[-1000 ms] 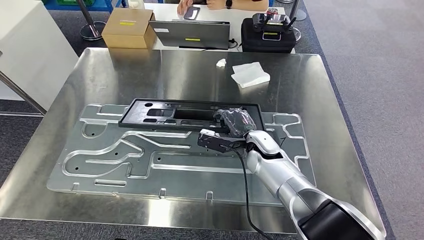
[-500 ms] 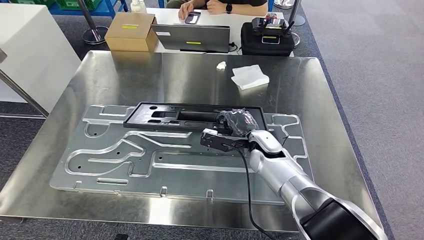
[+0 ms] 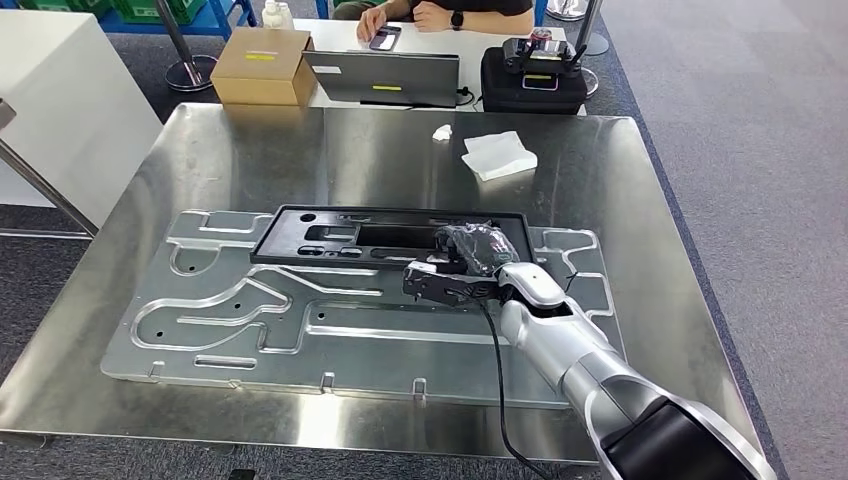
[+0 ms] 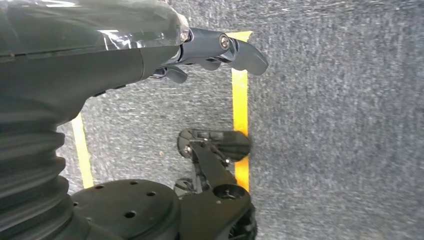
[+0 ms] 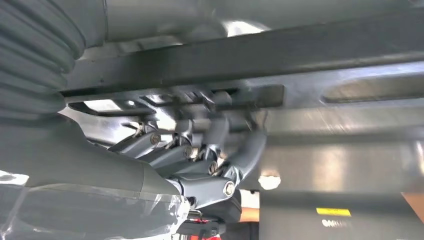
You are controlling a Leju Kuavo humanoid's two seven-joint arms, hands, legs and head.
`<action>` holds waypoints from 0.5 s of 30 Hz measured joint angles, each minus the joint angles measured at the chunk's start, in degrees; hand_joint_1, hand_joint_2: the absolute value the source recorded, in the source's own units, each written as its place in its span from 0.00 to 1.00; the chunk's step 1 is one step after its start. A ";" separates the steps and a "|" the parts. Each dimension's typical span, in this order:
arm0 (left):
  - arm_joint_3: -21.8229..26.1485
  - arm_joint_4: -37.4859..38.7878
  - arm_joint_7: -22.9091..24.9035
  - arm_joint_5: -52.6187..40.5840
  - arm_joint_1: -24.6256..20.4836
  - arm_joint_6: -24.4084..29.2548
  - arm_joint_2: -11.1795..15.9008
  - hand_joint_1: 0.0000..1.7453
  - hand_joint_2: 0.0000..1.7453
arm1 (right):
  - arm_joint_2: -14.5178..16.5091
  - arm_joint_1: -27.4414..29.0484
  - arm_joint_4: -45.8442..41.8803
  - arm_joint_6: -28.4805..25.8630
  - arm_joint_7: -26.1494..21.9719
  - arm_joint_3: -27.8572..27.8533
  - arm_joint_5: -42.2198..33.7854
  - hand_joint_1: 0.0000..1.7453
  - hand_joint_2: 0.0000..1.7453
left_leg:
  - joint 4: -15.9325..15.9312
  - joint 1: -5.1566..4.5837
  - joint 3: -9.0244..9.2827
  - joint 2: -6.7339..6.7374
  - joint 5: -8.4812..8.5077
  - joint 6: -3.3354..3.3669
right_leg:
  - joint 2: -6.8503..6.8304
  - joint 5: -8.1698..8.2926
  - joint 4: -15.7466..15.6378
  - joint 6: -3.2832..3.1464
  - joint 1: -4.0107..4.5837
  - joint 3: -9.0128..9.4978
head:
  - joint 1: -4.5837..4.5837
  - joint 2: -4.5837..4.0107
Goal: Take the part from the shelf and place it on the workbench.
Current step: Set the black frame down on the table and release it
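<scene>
Head view: held at a tilt above the workbench (image 3: 620, 190), over a shiny metal plate (image 3: 250, 320), long axis running left to right, a black frame (image 3: 330, 235) with slots and holes. Right hand (image 3: 478, 250) holding its right end, fingers (image 5: 150, 142) curling against the frame's edge. Left hand (image 4: 220, 50) hanging above the floor, fingers loosely bent, grasping nothing. Farther off, white tissue (image 3: 498, 154), laptop (image 3: 385, 78), cardboard box (image 3: 262, 66).
</scene>
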 joint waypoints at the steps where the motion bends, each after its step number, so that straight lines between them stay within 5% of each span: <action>1: 0.01 0.00 0.35 -0.10 0.01 0.19 0.00 0.00 1.00 | -0.02 0.14 0.11 0.03 0.09 0.01 0.10 0.00 0.00 | 0.00 0.00 0.00 0.00 0.00 0.00 | 0.00 0.00 0.00 0.00 0.00 0.00 | 0.00 0.00; 15: 0.00 -0.01 1.59 -0.96 0.03 1.19 -0.02 0.00 1.00 | -0.39 0.60 0.69 0.27 -0.21 0.04 0.54 0.00 0.00 | 0.01 0.01 0.00 0.01 0.00 0.00 | 0.01 0.01 0.02 -0.01 0.01 -0.02 | 0.00 0.00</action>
